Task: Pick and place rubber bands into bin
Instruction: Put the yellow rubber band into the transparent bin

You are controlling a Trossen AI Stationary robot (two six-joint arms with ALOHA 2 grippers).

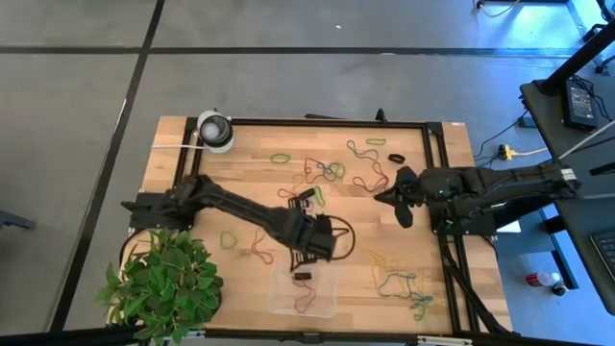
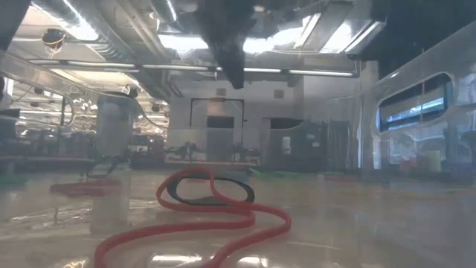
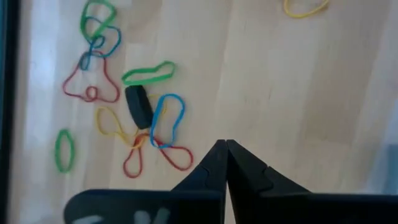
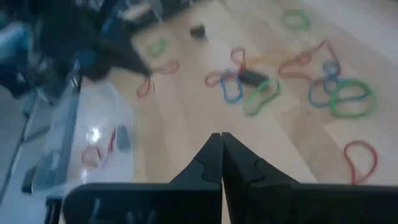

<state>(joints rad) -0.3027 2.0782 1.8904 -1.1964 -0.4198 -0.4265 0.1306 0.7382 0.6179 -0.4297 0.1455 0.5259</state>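
- Wooden table [image 1: 173,154]: black frame along far and right edges; potted plant [image 1: 163,284] at the near-left corner.
- Clear bin [image 1: 327,306]: near edge, holding rubber bands [image 1: 306,303].
- Left gripper [image 1: 306,274]: pinched closed, empty, beyond the bin's far rim.
- Right gripper [image 1: 384,198]: closed, empty, toward the right edge.
- Loose bands [image 1: 332,171]: scattered at centre.

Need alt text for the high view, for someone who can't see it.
Seen from above, the left tool, shut, hangs at the clear bin, which holds two rubber bands. More bands lie scattered on the wooden table; the right tool waits shut at the right.
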